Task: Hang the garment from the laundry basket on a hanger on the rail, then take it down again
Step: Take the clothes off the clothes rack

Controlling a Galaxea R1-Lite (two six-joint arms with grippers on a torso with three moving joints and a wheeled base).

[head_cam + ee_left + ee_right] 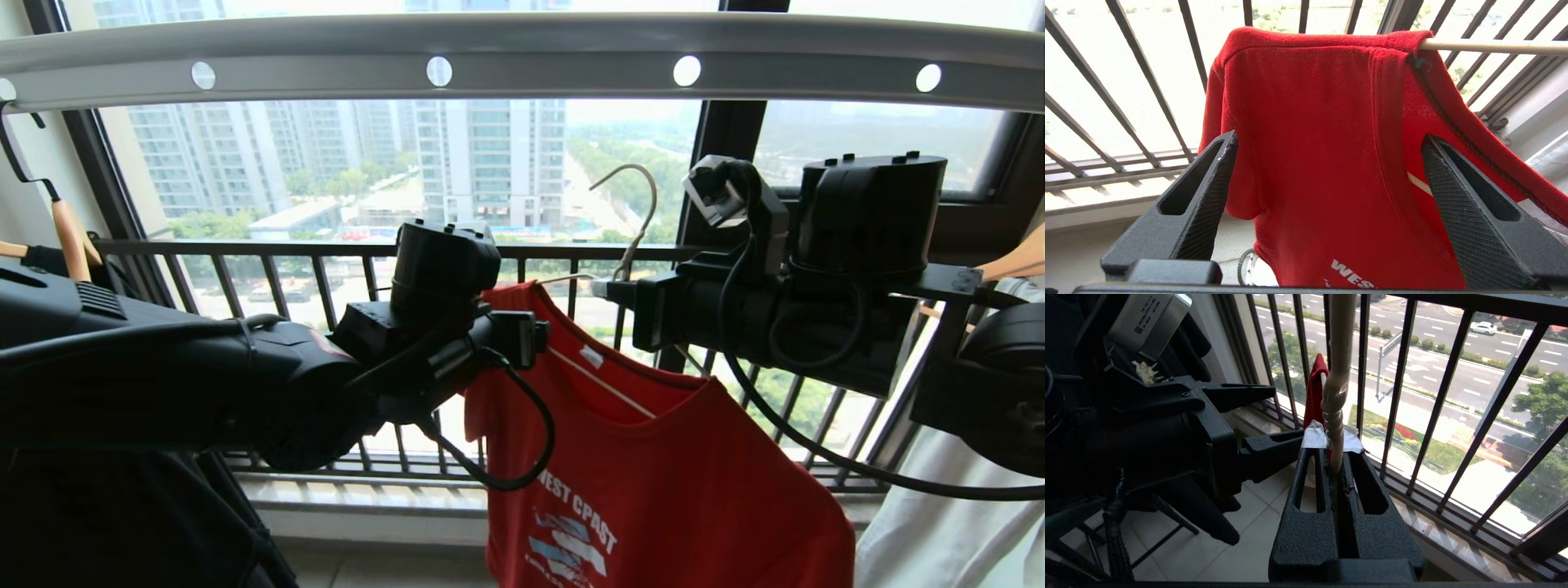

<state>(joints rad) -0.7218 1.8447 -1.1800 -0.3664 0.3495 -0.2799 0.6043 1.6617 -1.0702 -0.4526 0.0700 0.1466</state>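
Observation:
The garment [653,474], a red T-shirt with white print, hangs on the thin pale hanger [641,212], whose hook stands free in the air below the grey rail [522,57]. My right gripper [1334,457] is shut on the hanger's twisted neck [1336,396], just above the collar. My left gripper [1327,143] is open, with its fingers [1208,192] spread either side of the shirt's shoulder [1306,122] and not pressing on the cloth. The hanger's arm [1494,46] sticks out of the neck opening. A bit of the laundry basket's round rim [1245,267] shows on the floor under the shirt.
The black barred window railing [286,249] runs close behind the shirt. Wooden hangers hang at the far left [69,237] and far right [1012,257]. Dark clothing [122,523] hangs at the left, a white garment [939,523] at the right.

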